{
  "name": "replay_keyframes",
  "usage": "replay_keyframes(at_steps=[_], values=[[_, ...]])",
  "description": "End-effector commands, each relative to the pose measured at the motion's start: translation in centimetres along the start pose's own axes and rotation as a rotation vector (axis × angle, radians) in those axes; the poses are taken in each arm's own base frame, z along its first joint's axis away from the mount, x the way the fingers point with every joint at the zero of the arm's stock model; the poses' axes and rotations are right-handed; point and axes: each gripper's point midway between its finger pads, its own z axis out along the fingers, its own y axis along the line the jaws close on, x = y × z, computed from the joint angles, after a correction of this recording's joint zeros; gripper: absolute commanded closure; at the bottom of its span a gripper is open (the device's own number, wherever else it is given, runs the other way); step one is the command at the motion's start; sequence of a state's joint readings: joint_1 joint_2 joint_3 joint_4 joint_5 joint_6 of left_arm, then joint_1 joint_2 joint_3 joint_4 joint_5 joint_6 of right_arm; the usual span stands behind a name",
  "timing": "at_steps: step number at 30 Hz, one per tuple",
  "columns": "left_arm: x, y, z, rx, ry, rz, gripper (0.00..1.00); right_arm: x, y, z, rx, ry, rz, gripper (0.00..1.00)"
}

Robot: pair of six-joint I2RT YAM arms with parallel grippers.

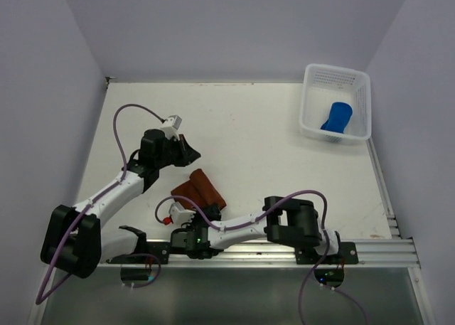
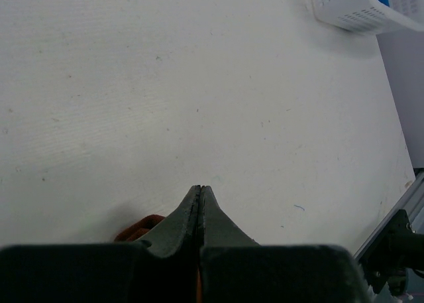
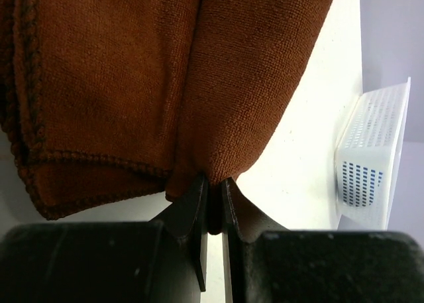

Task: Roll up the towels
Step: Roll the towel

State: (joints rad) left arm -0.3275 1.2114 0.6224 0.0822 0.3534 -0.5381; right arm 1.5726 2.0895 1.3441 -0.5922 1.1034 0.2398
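**Towel positions and gripper state**

Rust-brown towel (image 1: 200, 189) lies on the table (image 1: 256, 147), left of centre and toward the near edge. From above it reads as a short, thick bundle set at a slant, with two rounded lobes side by side. The right wrist view shows plush pile, a stitched hem along the left and near edges, and a deep crease running down to the fingers. Blue towel (image 1: 336, 116) is a compact roll lying inside the white perforated basket (image 1: 313, 129) at the far right corner of the table.

Right gripper (image 1: 201, 210) is clamped on a fold of the rust-brown towel at its near edge; a narrow slit remains between the jaws, filled with cloth. Left gripper (image 1: 192, 153) is fully closed and holds nothing. It sits just beyond the far end of the brown bundle, pointing right.

Clearance: a broad bare stretch of table separates the brown towel from the basket. Pale walls (image 1: 64, 69) bound the table on the left, far and right sides. An aluminium rail (image 1: 284, 250) runs along the near edge, close behind the right gripper.

Limits of view: the right wrist and fingers cover the near end of the brown towel from above. The left wrist camera shows only a small brown sliver beside its own fingers. The left gripper does not touch the table.
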Motion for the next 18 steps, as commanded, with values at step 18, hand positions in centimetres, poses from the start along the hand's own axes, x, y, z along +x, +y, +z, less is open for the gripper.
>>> replay_keyframes(at_steps=[18], values=[[5.3,-2.8,-1.8,0.125,0.1,-0.004,1.0,-1.6,3.4,0.1,-0.091,0.011,-0.054,1.0]])
